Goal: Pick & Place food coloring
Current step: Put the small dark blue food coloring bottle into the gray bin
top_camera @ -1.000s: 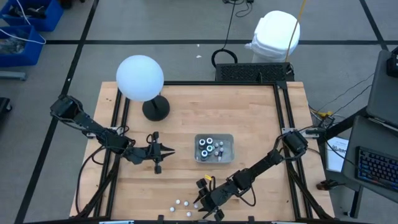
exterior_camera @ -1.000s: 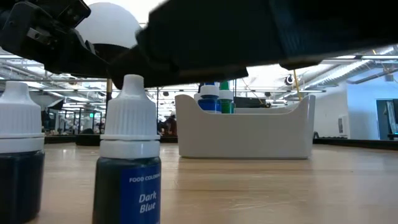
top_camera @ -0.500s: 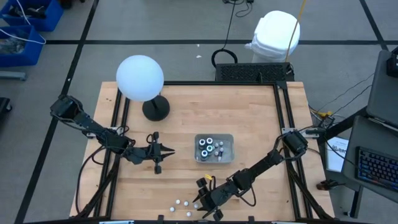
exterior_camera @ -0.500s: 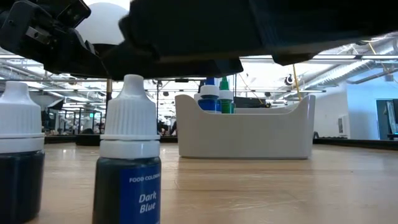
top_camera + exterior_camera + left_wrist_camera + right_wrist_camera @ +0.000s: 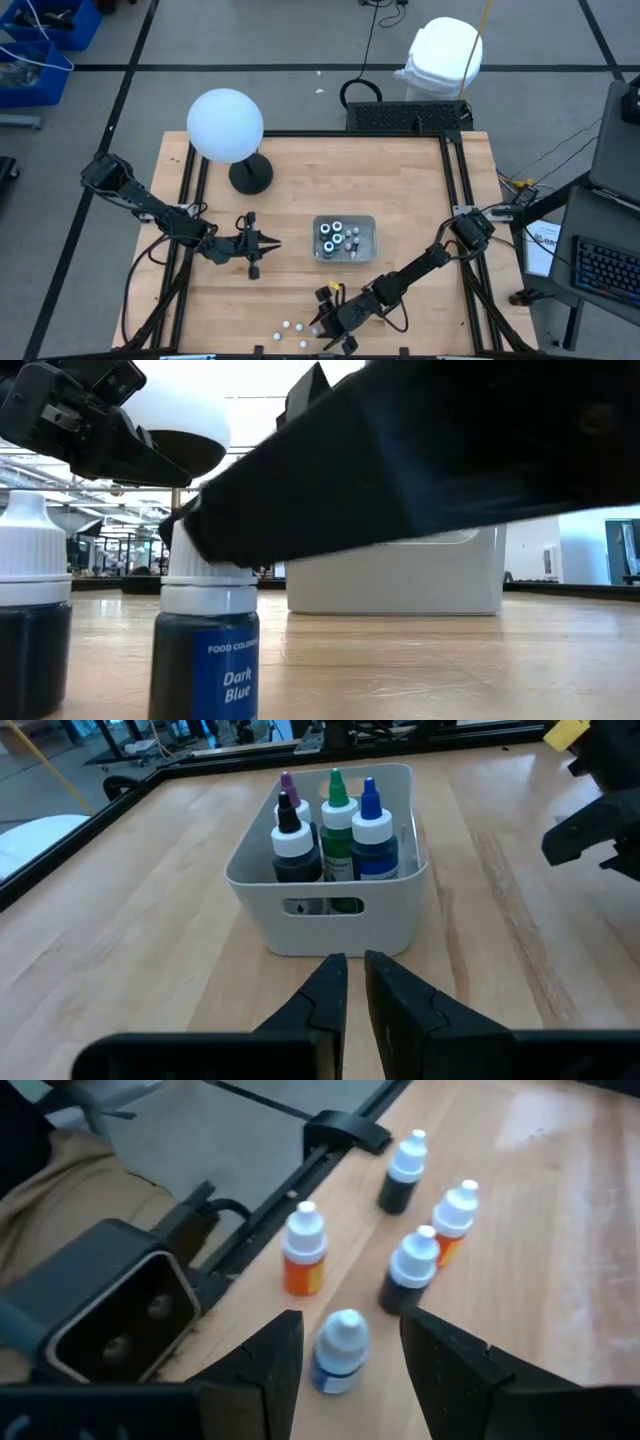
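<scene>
Several small food coloring bottles (image 5: 410,1270) stand upright near the table's near edge, seen as white caps (image 5: 296,327) in the high view. My right gripper (image 5: 352,1325) is open over them, one finger on each side of the dark blue bottle (image 5: 338,1352), with a gap on both sides. In the low view its dark finger hides the top of that bottle's (image 5: 205,655) cap. A white tray (image 5: 370,225) at mid table holds the bigger bottles (image 5: 335,825). My left gripper (image 5: 355,982) hangs slightly open, left of the tray.
A white globe lamp (image 5: 225,125) stands at the far left of the table. A grey camera box (image 5: 110,1320) sits at the near edge beside the small bottles. Black rails (image 5: 455,180) run along the table's sides. Bare wood lies right of the tray.
My right gripper has sunk a little over the dark blue bottle. In the low view its finger now covers the cap's top, where before it hung clear above. The bottles and my left arm have kept still.
</scene>
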